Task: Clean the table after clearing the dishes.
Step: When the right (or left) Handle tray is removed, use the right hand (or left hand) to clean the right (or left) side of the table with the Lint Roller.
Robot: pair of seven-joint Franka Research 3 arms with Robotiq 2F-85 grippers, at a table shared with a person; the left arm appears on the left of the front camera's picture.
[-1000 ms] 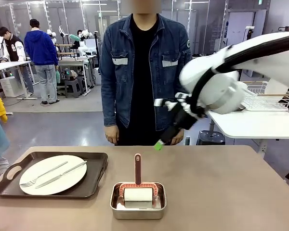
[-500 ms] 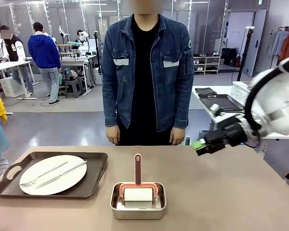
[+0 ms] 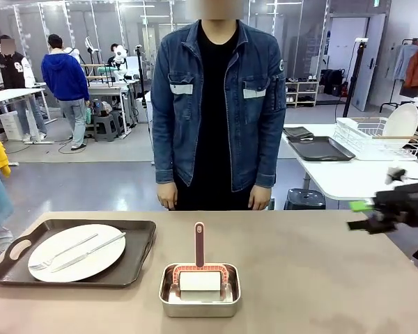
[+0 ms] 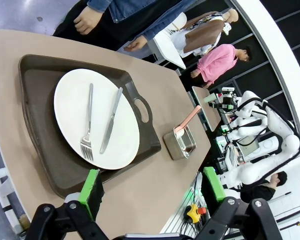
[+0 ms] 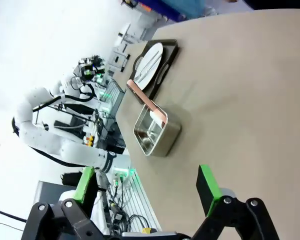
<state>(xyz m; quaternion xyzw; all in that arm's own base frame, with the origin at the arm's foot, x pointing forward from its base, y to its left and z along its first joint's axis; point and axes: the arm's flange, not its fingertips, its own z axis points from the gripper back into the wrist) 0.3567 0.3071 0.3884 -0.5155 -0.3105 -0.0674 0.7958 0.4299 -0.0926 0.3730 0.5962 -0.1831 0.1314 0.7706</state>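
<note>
Lying on its tray [image 4: 37, 100], the plate [image 4: 70, 102] sits ahead of both parted jaws.

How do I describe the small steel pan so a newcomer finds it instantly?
Start at the wide beige-brown table before the standing person. Near the robot's edge, just right of the dark brown handled tray carrying a round white plate, sits a small square steel pan. It is shiny metal, holding a white roller whose pink handle sticks up.
</note>
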